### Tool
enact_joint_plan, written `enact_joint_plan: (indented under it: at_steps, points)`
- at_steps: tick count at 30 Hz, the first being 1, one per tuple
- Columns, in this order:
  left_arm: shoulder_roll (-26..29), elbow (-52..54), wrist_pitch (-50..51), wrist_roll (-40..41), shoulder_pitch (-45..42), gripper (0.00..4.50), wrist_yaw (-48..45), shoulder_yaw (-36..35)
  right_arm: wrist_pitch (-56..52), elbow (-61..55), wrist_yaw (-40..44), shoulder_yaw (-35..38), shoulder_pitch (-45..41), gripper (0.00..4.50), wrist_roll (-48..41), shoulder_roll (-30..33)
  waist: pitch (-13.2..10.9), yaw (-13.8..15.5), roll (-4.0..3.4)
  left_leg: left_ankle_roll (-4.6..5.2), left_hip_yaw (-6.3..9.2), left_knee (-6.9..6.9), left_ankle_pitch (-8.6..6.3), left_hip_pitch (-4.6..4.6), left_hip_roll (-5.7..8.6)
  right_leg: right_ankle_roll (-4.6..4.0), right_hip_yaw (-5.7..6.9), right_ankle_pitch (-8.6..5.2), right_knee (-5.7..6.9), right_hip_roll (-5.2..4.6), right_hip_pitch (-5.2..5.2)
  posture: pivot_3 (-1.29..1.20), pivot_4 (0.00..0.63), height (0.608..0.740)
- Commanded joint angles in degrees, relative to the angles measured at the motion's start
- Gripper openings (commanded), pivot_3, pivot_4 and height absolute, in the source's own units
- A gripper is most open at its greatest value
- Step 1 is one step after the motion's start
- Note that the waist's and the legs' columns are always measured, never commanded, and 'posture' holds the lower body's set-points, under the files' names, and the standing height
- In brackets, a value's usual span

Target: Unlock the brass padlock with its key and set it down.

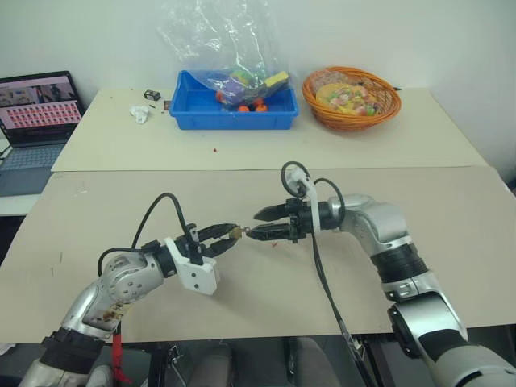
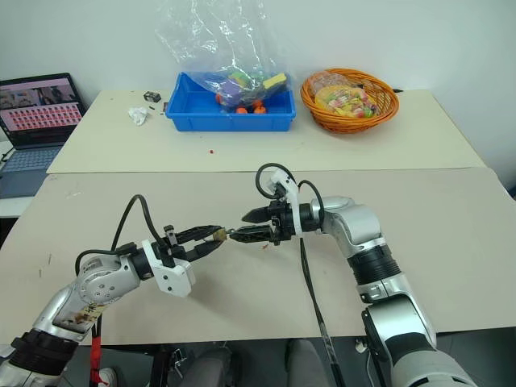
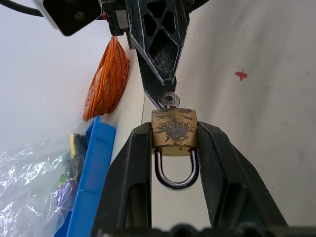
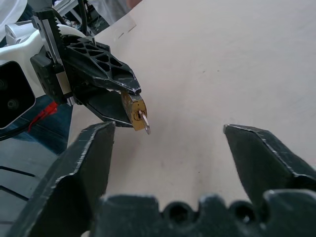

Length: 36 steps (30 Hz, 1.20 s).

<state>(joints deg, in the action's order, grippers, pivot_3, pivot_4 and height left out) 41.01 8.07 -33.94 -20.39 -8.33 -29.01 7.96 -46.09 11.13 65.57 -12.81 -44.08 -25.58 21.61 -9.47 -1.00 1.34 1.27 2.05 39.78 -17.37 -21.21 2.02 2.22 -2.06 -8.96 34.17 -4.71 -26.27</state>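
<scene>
Above the near part of the beige surface (image 1: 451, 242), the left tool (image 3: 174, 148) grips the brass padlock (image 3: 174, 128), the key (image 3: 169, 99) stuck in its base. Just right, the right tool (image 4: 168, 143) stands open beside the key. Far back sit a blue bin (image 1: 234, 106) and an orange basket (image 1: 351, 98).

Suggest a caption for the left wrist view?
Left end effector clamps the brass padlock, key inserted.
</scene>
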Motion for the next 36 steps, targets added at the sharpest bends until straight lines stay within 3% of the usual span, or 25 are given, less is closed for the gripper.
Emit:
enact_joint_plan:
  at_steps: [1, 8, 9, 18, 28, 36]
  points:
    - [0.1, 1.7, -0.6, 0.3, -0.5, 0.81, 0.0, -0.4, -0.8, -3.0, -0.2, 0.3, -0.4, 2.66, -1.1, -0.5, 0.0, 0.0, 0.00, 0.00, 0.00, 0.00, 0.00, 0.00, 0.00, 0.00, 0.00, 0.00, 0.00, 0.00, 0.00, 0.00, 0.150, 0.735]
    - [0.0, 1.8, -0.4, 0.4, -0.5, 0.81, -0.2, -0.5, -2.1, -4.5, -0.5, 0.4, -0.3, 0.21, -1.7, -0.7, 0.0, 0.0, 0.00, 0.00, 0.00, 0.01, 0.00, 0.00, 0.00, 0.00, 0.00, 0.00, 0.01, 0.00, 0.00, 0.00, 0.150, 0.735]
    - [0.0, 1.9, -0.3, 0.4, -0.5, 0.81, -0.2, -0.5, -2.3, -4.8, -0.6, 0.4, -0.2, 0.03, -1.8, -0.8, 0.0, 0.0, 0.00, 0.00, 0.00, 0.01, 0.00, 0.00, 0.00, 0.00, 0.01, 0.00, 0.02, 0.00, 0.00, 0.00, 0.150, 0.735]
    - [-0.3, 2.0, -0.2, 0.2, -0.5, 0.81, -0.1, -0.4, -5.9, -7.5, -1.7, 0.3, 0.6, 0.03, -3.2, -1.6, 0.0, 0.0, -0.01, -0.01, 0.00, 0.01, 0.00, 0.00, 0.01, 0.00, 0.01, 0.00, 0.03, 0.00, 0.00, 0.00, 0.150, 0.735]
    - [-0.8, 2.3, -0.2, -0.1, -0.4, 0.81, 0.1, -0.5, -27.4, -8.5, -9.6, 5.3, -0.3, 0.03, -11.1, -7.4, 0.0, 0.0, -0.01, -0.01, 0.03, 0.03, 0.01, 0.01, 0.02, 0.00, 0.01, 0.00, 0.32, -0.01, 0.00, 0.00, 0.150, 0.735]
    - [-1.1, 2.7, -0.3, -0.4, -0.1, 0.81, 0.4, -0.6, -41.9, -2.9, -15.7, 13.2, -2.9, 0.03, -13.7, -13.5, 0.0, 0.0, -0.02, -0.01, 0.02, 0.04, 0.01, 0.02, 0.04, 0.00, 0.02, 0.00, 0.39, -0.02, -0.01, 0.00, 0.150, 0.735]
